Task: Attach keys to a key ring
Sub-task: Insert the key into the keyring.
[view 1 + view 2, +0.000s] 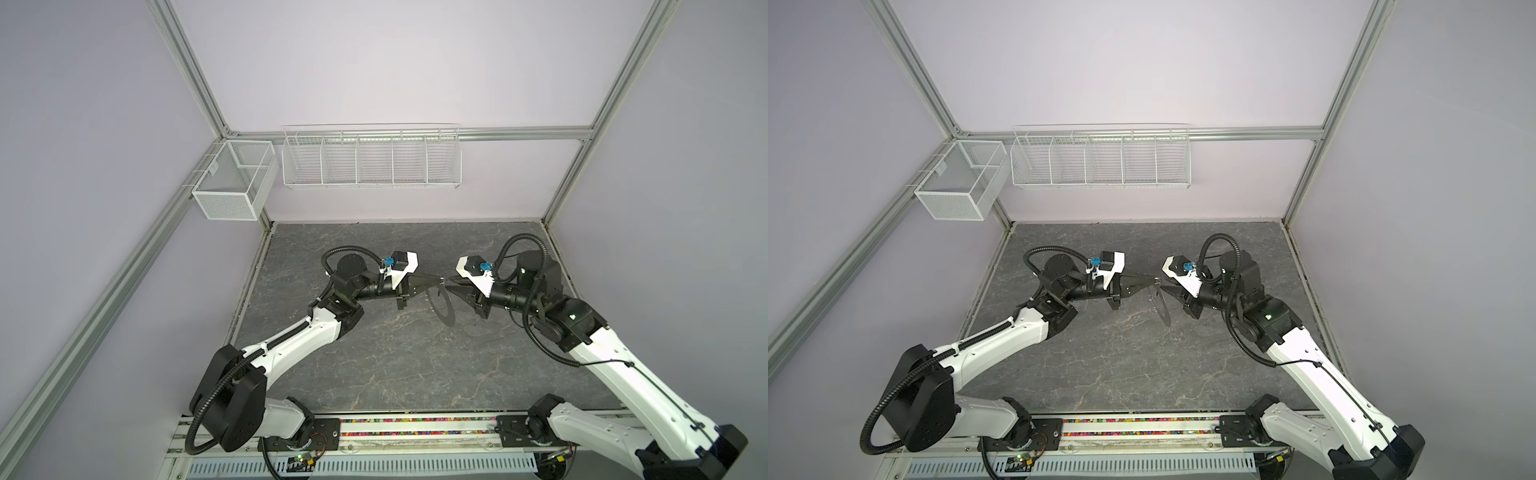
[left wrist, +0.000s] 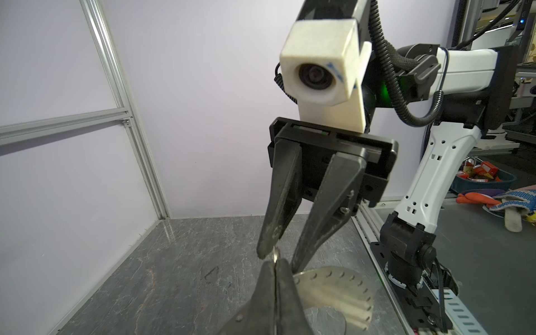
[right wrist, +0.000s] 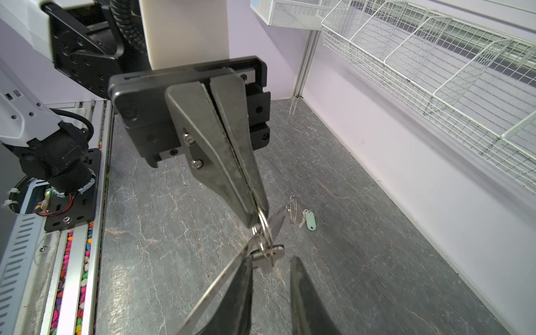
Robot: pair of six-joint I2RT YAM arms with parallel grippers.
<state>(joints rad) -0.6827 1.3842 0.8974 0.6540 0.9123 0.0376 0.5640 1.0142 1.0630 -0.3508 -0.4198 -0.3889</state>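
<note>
Two robot arms are meeting tip to tip above the grey table (image 3: 348,275). The left end effector (image 3: 258,216) is clamping fully shut on a small wire loop (image 3: 262,223) at the rim of the key ring (image 2: 333,290), which is hanging below its tips. The right end effector (image 2: 280,258) is facing it with jaws partly apart, a silvery key (image 3: 268,255) sitting against one finger; whether it is gripped cannot be told. The green-tagged key (image 3: 309,219) is lying on the table, apart from both.

key ring (image 2: 333,290): grey metal, brushed, dull sheen
key tag (image 3: 311,221): pale green plastic, smooth
surface (image 3: 348,261): dark veined stone look, faintly glossy
baskets (image 3: 441,87): white coated wire
</note>
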